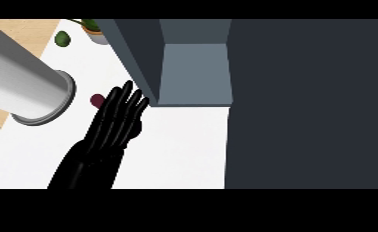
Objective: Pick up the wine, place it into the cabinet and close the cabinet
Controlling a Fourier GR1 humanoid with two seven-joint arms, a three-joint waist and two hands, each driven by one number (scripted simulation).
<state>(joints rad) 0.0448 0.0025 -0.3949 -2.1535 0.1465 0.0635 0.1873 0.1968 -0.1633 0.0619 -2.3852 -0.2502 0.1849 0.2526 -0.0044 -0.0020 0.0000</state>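
Observation:
My left hand (114,121) lies over the white counter (184,146) with its fingers straight, pointing up the view towards the dark grey cabinet (136,51). Its fingertips (129,88) end just short of the cabinet's near left corner. A small dark red shape (97,99), which I take for the wine, peeks out at the hand's left edge; the rest of it is hidden. The cabinet stands open, showing a lighter grey inside (193,73). A broad dark panel (303,106), apparently its door, fills the right side. My right hand does not show.
A large grey cylinder (33,86) slants in from the upper left, ending just left of the hand. A dark green fruit (63,38) and a potted plant (92,28) sit at the back left. A wooden surface (22,31) borders the counter there.

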